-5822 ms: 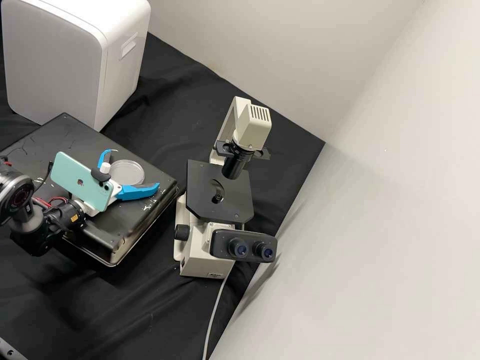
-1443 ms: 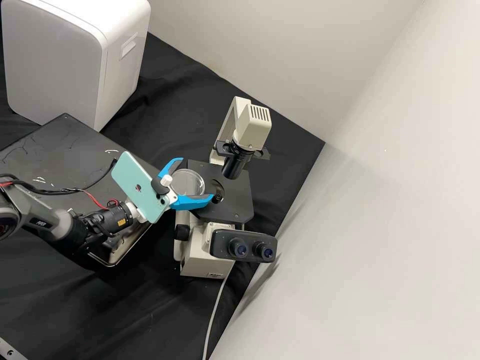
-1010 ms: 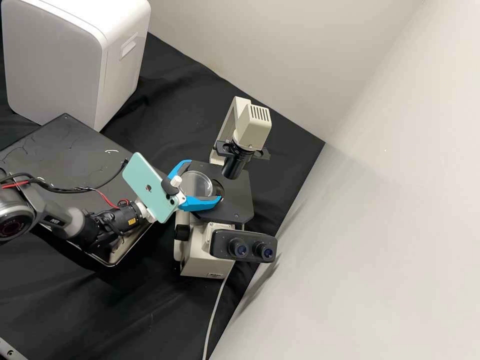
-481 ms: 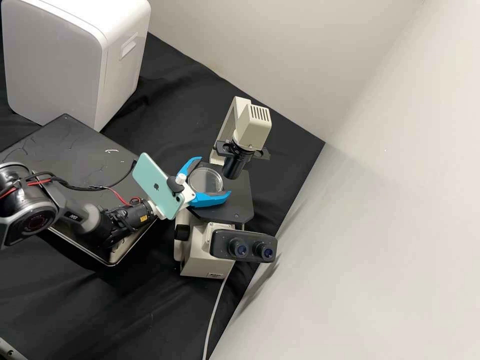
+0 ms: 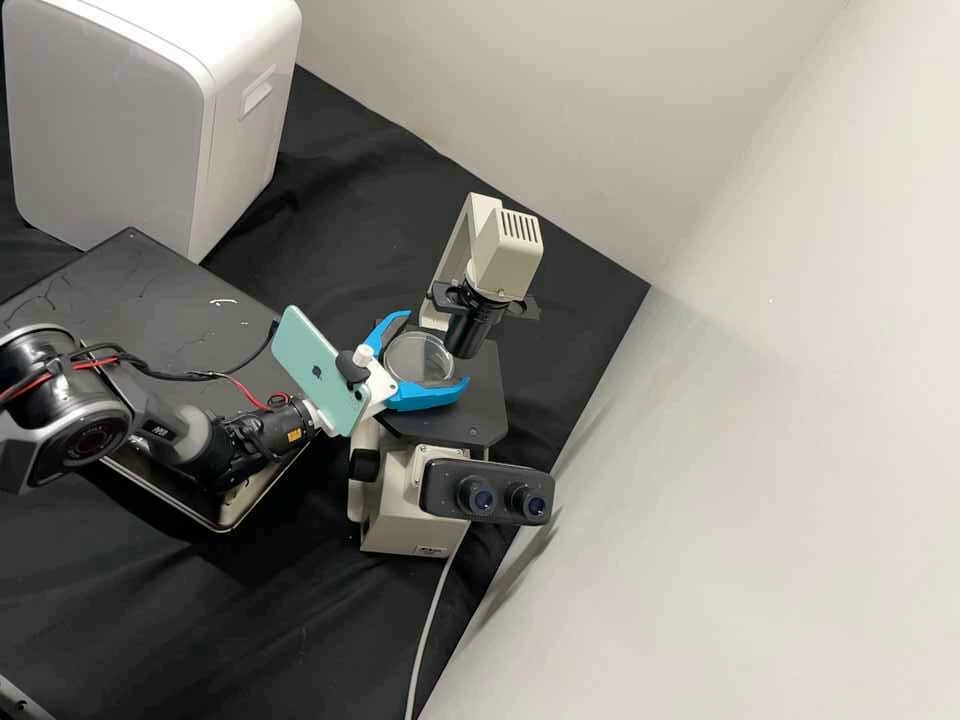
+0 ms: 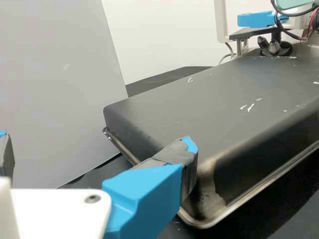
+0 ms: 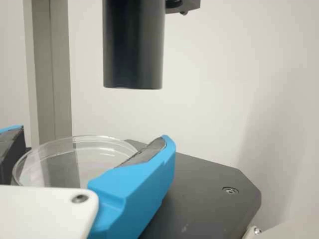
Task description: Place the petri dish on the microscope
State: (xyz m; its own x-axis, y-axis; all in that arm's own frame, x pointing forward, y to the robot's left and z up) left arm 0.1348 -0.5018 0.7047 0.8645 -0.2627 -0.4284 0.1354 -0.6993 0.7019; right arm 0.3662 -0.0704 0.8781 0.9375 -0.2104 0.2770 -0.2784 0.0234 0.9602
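Got the petri dish (image 5: 418, 357) pinched by its rim in the right gripper (image 5: 437, 349), blue fingers closed snug on either side and no tighter. Level grip, presumably to keep the flat bottom free for setting down. Hanging low over the black stage (image 5: 470, 412) of the microscope (image 5: 400, 500), a bit toward 11 o'clock from the stage's middle, with the black tube (image 7: 133, 45) up at 1 o'clock from the dish. Angled in low from 8 o'clock, likely so as to slip under that tube without bumping it. Can't really tell from here whether resting on the stage already or just above it. Over at 9 o'clock from the microscope, beside the black tray (image 6: 224, 114): the left gripper (image 6: 94, 139), spread wide, nothing in it, probably parked out of the way.
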